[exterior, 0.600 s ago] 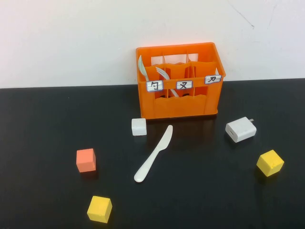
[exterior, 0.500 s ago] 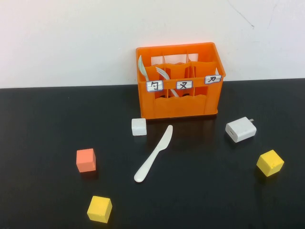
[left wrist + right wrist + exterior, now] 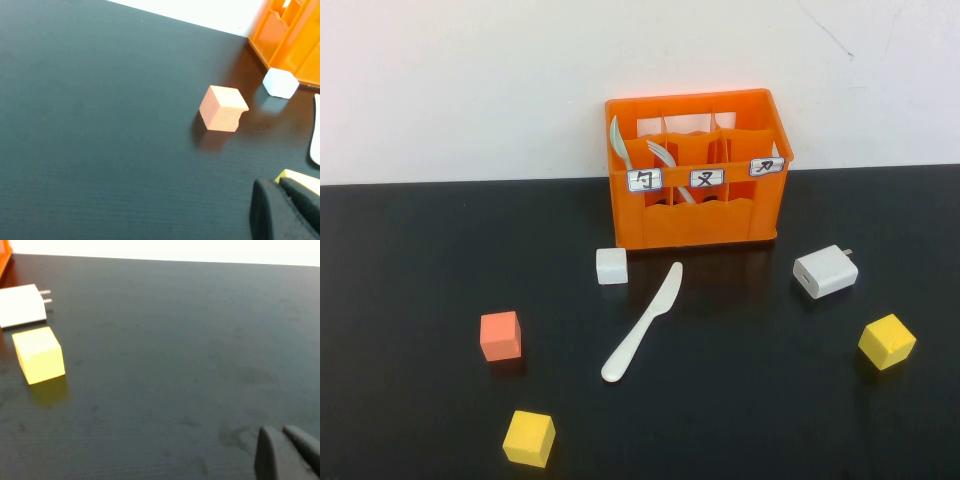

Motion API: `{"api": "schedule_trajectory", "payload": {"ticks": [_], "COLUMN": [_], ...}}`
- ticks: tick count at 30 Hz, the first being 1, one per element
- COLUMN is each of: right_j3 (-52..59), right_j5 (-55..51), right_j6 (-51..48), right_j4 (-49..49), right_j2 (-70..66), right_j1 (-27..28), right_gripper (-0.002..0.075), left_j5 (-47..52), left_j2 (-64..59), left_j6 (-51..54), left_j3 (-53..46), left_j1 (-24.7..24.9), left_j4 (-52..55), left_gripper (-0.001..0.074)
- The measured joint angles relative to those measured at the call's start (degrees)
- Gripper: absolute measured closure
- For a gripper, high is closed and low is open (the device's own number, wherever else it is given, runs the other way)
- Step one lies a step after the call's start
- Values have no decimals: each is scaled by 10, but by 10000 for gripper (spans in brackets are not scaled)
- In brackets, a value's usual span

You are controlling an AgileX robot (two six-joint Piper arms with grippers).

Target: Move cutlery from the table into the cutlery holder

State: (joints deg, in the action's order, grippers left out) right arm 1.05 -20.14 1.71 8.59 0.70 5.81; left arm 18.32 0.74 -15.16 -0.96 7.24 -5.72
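High view: one knife (image 3: 642, 325), four cubes (image 3: 500, 335); left gripper (image 3: 277, 184), right gripper (image 3: 278, 432) hovering

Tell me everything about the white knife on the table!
The knife looks like slim cream-white plastic, with a rounded handle end and a slightly curved blade. It lies flat on the black table, slanted, blade tip pointing toward the orange cutlery holder, handle nearer the camera. Nothing touches it; neither the left gripper nor the right gripper is near it.

two yellow cubes (image 3: 887, 341), one orange cube (image 3: 501, 336), one knife (image 3: 642, 322)
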Motion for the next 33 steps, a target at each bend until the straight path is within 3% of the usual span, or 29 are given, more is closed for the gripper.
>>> {"api": "schedule_trajectory", "payload": {"ticks": [21,25,33], "right_j3": [0,6,6], "right_j5": [8,76,296], "right_j6": [0,0,0], "right_j4": [0,0,1], "right_j2": [0,0,0], "right_j1": [0,0,0], "right_gripper": [728,728,728], "left_j5": [-5,-55,-269], "left_j2": [0,0,0], "left_j6": [0,0,0], "left_j3": [0,-2,-2], "left_j1": [0,0,0], "left_j4": [1,28,75], "left_gripper": [736,736,736]}}
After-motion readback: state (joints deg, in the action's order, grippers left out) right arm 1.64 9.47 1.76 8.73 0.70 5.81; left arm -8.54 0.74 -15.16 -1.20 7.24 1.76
